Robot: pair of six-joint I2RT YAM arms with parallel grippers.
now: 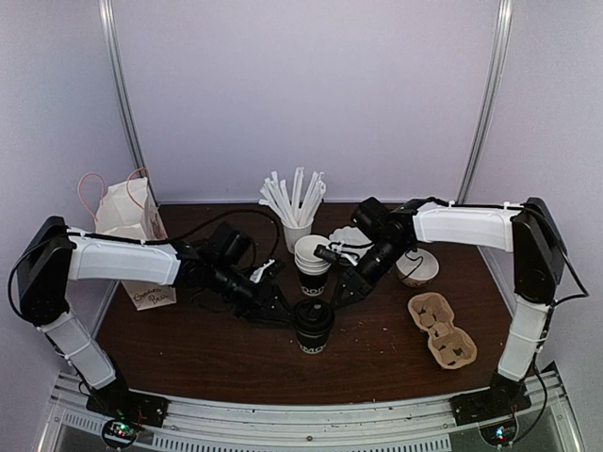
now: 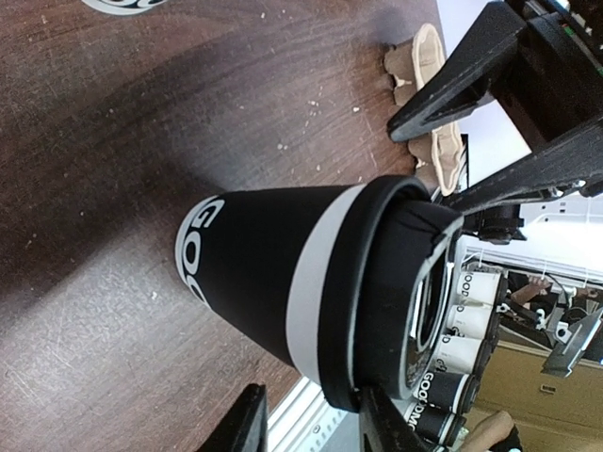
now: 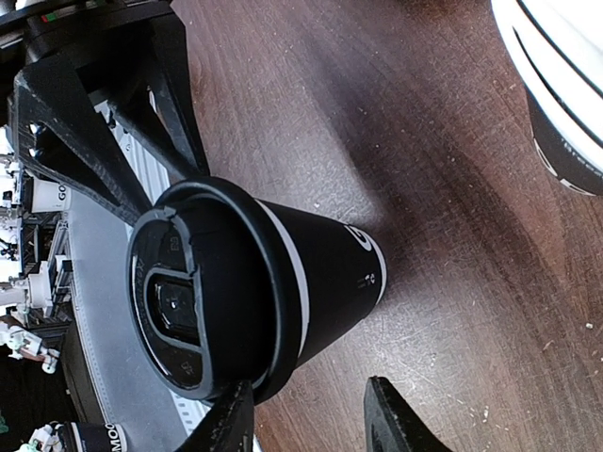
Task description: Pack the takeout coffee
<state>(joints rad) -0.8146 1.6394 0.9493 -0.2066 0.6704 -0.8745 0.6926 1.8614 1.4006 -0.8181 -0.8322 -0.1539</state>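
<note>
Converging low: left arm (image 1: 122,261), right arm (image 1: 462,226), jaws spread, flanking takeout coffee (image 1: 314,325).

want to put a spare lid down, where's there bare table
Bare table lies front left, between the left arm and the near edge, and in front between the coffee cup and the cardboard carrier. Crowded: the back middle, with straws, stacked cups and bowl.
</note>
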